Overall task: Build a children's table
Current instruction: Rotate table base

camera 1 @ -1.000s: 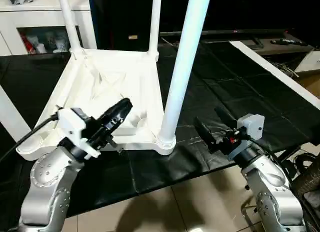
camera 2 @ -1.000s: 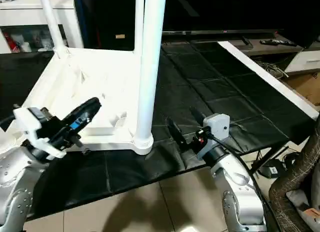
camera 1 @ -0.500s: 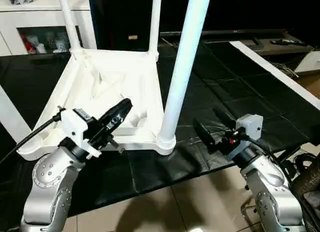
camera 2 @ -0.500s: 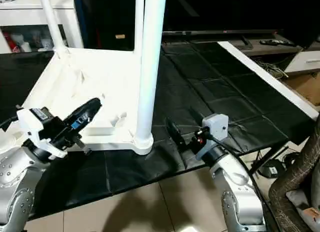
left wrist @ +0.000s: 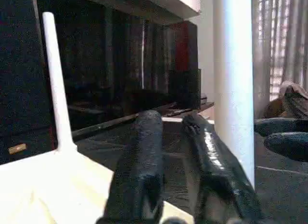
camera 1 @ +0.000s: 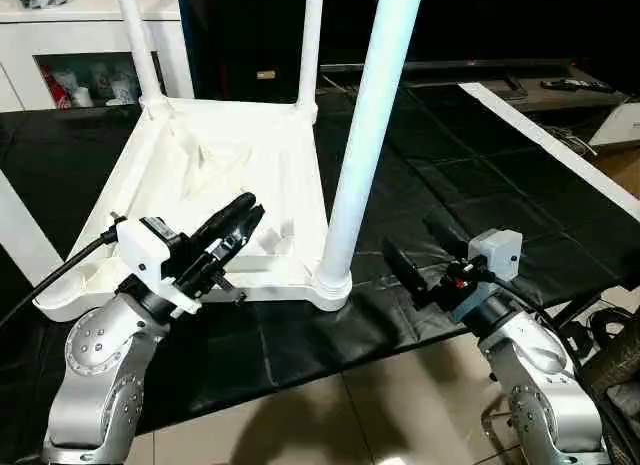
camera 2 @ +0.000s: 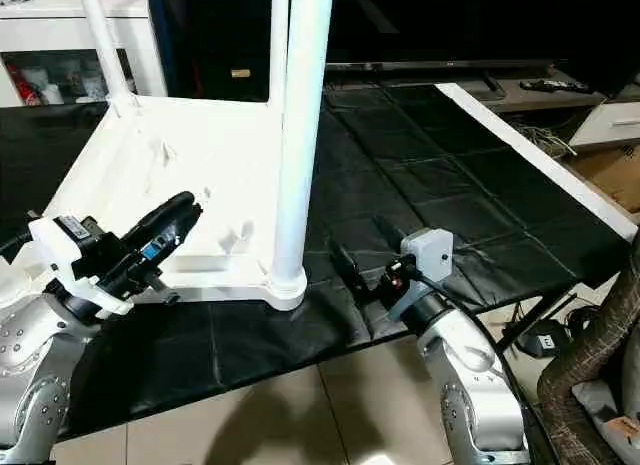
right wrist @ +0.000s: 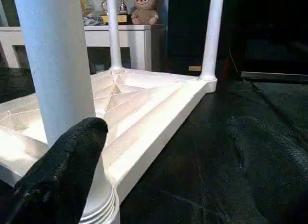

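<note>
The children's table (camera 1: 240,165) lies upside down on the black mat, its ribbed underside up. Two far legs (camera 1: 135,45) and the near right leg (camera 1: 360,135) stand upright, and another white leg (camera 1: 22,235) shows at the left edge. My left gripper (camera 1: 248,210) hovers over the near part of the frame, left of the near right leg; its fingers (left wrist: 144,156) are slightly apart with nothing between them. My right gripper (camera 1: 415,250) is wide open just right of that leg's base (right wrist: 96,209), above the mat and holding nothing.
The black mat (camera 1: 480,165) covers the work table, which has a white strip (camera 1: 550,135) along its right side. A white glass-door cabinet (camera 1: 90,45) stands at the back left. Tiled floor (camera 1: 380,415) lies below the near edge. A low stand with remotes (camera 1: 560,85) sits back right.
My left gripper's fingers have parted a little from shut. My right gripper has edged slightly toward the near right leg's base. The table has not moved.
</note>
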You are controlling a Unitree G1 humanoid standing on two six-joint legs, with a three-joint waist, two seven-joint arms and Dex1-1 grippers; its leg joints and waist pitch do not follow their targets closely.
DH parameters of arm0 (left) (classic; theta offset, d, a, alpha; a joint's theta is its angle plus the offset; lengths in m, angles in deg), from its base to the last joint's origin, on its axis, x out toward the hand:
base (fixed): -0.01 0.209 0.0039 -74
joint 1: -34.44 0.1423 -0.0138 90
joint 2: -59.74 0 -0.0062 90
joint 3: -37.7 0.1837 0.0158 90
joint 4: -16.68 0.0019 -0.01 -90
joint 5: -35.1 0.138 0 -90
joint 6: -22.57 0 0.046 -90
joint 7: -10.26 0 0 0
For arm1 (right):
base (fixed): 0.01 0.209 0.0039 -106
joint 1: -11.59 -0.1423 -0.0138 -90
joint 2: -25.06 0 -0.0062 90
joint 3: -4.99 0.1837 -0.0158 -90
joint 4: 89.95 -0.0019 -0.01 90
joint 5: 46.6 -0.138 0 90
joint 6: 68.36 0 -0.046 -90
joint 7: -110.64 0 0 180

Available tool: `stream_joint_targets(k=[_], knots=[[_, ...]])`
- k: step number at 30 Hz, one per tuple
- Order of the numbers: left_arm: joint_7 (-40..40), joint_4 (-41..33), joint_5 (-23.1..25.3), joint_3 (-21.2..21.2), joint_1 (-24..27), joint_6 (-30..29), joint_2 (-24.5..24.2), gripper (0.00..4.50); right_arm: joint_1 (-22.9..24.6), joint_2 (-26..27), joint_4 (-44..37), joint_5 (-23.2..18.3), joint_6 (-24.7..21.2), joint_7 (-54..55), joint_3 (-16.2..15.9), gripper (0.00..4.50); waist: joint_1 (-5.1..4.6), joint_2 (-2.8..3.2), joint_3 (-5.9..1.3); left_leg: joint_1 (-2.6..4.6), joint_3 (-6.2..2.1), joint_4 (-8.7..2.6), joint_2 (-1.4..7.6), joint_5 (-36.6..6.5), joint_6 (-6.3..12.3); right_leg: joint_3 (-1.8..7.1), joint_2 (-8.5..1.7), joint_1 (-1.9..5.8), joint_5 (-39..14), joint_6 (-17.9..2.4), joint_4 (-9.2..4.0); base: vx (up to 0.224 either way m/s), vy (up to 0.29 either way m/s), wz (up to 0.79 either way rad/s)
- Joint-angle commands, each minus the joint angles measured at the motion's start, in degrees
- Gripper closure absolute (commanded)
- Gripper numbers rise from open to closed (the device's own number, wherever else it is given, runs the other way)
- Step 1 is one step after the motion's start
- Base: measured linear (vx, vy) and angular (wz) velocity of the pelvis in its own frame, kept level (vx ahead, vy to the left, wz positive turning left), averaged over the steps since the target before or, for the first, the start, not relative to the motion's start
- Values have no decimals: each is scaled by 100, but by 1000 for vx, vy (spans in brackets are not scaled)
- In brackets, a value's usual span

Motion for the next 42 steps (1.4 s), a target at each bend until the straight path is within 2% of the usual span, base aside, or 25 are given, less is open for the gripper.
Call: stream_joint_targets(k=[1,8,10,13,16,17,21,22,25,31,33,34,38,39,40,41,42], knots=[[-48,-18,-45,17,-66,-19,4,326,-55,-46,-77,16,28,19,-9,0,23,79,-293,-35,79,-416,-16,-1941,38,204,-216,232,-2302,-392,-457,0,0,0],[-80,-72,-161,42,-80,-86,-4,275,-76,-46,-18,20,62,4,-8,0,20,84,-295,-35,80,-416,-16,-1952,27,205,-209,235,-2220,-422,-449,0,0,0],[-84,-76,-169,44,-84,-94,-3,273,-80,-46,-6,22,67,1,-7,0,24,81,-298,-31,82,-412,-18,-1941,31,206,-211,235,-2227,-424,-449,0,0,0],[-105,-103,-231,62,-85,-131,-3,235,-90,-48,43,29,92,-10,-8,0,20,88,-294,-31,80,-416,-14,-1962,24,204,-209,233,-2221,-433,-449,0,0,0],[-131,-166,-408,47,-72,-238,23,231,-83,-57,72,29,122,-19,-15,0,21,95,-295,-29,80,-416,-16,-1971,18,204,-208,234,-2233,-438,-448,0,0,0],[-140,-179,-449,42,-71,-268,23,202,-82,-59,77,28,126,-21,-17,0,24,91,-297,-30,81,-413,-19,-1959,18,205,-209,237,-2218,-445,-445,0,0,0],[-197,-285,-834,-13,-77,-524,27,185,-70,-69,88,23,141,-33,-9,0,22,95,-301,-27,82,-412,-14,-1968,4,204,-209,240,-2173,-479,-431,0,0,0],[-197,-342,-1055,-32,-66,-682,47,157,-65,-75,93,29,150,-34,-6,0,17,99,-297,-31,84,-412,-15,-1963,2,204,-202,240,-2136,-504,-426,0,0,0],[-173,-351,-1072,-37,-61,-703,50,151,-60,-79,95,30,158,-36,-2,0,14,96,-288,-26,87,-410,-23,-2004,13,199,-193,234,-2219,-475,-445,0,0,0],[74,-256,-720,-20,-69,-767,-6,116,-68,-86,137,50,198,-36,5,0,7,94,-292,-27,81,-408,-23,-1991,9,196,-193,236,-2353,-342,-462,0,0,0],[336,-96,-389,41,-122,-896,-32,116,-79,-99,164,84,214,-19,3,0,10,90,-293,-22,80,-407,-20,-1971,12,196,-194,231,-2327,-349,-456,0,0,0],[727,58,-22,68,-163,-1009,-28,116,-104,-112,214,128,81,75,3,0,3,103,-293,-18,80,-407,-22,-1991,8,192,-178,228,-2314,-340,-462,0,0,0],[1110,165,333,86,-209,-1023,-29,116,-167,-108,305,247,1,263,23,0,2,97,-303,-25,71,-398,-32,-1925,-11,186,-193,239,-2342,-286,-465,0,0,0],[1326,229,471,88,-273,-1026,31,116,-251,-119,401,439,107,447,52,0,27,135,-307,-253,-108,-507,-72,-1791,236,-1,-299,443,-2216,-332,-406,0,0,0],[1326,229,471,88,-273,-1026,31,116,-251,-119,401,439,107,447,52,0,0,128,-312,-234,-136,-476,-79,-1748,326,-29,-320,412,-2109,-376,-421,-3,-9,18],[1507,261,538,97,-338,-1109,87,116,-369,-154,548,702,355,633,80,0,19,192,-322,-339,-258,-451,-143,-1631,565,-188,-393,515,-1934,-567,-419,2,-14,44],[1580,271,598,99,-370,-1121,117,116,-429,-190,617,857,476,729,85,0,-36,220,-313,-341,-400,-417,-114,-1614,557,-322,-343,494,-1652,-792,-374,2,-14,44]])
